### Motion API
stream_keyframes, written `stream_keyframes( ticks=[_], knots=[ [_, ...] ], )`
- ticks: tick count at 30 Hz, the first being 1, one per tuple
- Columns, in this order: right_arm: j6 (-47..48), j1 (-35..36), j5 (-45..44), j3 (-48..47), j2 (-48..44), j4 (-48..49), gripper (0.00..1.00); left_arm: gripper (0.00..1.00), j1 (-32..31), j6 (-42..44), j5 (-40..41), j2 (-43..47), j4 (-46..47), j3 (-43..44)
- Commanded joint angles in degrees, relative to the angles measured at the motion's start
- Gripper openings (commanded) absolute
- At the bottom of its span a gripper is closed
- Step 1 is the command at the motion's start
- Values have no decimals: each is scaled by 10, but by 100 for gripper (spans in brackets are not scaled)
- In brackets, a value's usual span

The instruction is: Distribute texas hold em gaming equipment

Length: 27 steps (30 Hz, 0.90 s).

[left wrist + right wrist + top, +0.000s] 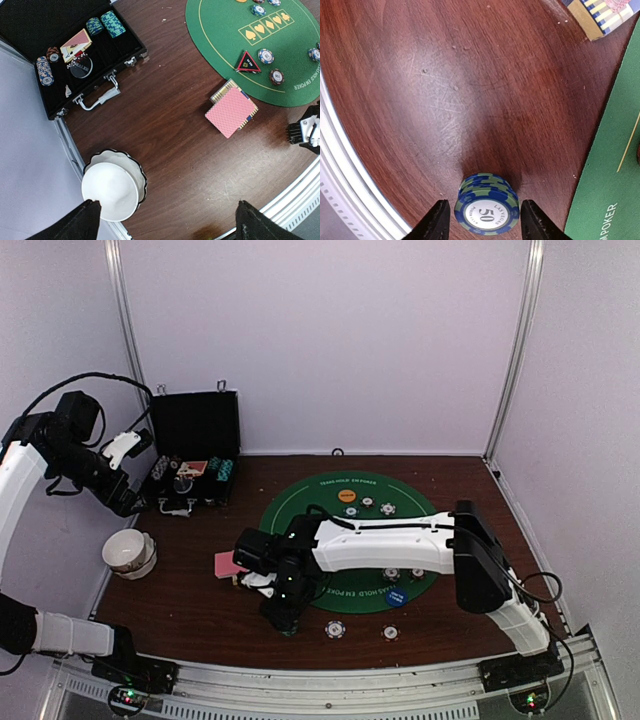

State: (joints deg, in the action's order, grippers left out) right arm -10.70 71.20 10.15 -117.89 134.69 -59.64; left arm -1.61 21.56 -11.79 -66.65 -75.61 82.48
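Note:
A stack of blue-and-green poker chips (486, 207), marked 50 on top, stands on the wood near the table's front edge. My right gripper (485, 216) straddles it, open, with a narrow gap at each finger; in the top view it (285, 618) is low at the front left. The pink-backed cards (231, 111) lie just left of the green mat (225, 30). On the mat are the triangle marker (248, 63), single chips (266, 56), an orange disc (347, 496) and a blue disc (397, 597). My left gripper (167, 222) hangs wide open and holds nothing.
The black case (30, 25) lies open at the back left with chip stacks and cards inside. A white bowl (107, 192) sits at the left edge, under my left gripper. Two single chips lie along the front, near the metal rail (350, 200).

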Motion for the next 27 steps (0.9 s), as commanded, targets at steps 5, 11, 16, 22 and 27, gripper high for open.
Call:
stream_keyframes(
  ticks=[5, 11, 16, 22, 27],
  knots=[
    [2, -3, 2, -13, 2, -15, 55, 98, -1, 2, -7, -1, -2, 4],
    [5, -3, -5, -12, 10, -14, 56, 98, -1, 1, -7, -1, -1, 4],
    [7, -3, -5, -10, 12, -13, 53, 98, -1, 1, -4, -1, -1, 5],
    [6, -3, -3, -10, 14, -13, 48, 97, -1, 1, -6, -1, -1, 5],
    [8, -4, -8, -13, 13, -15, 41, 98, -1, 1, -4, -1, -1, 6]
  ],
)
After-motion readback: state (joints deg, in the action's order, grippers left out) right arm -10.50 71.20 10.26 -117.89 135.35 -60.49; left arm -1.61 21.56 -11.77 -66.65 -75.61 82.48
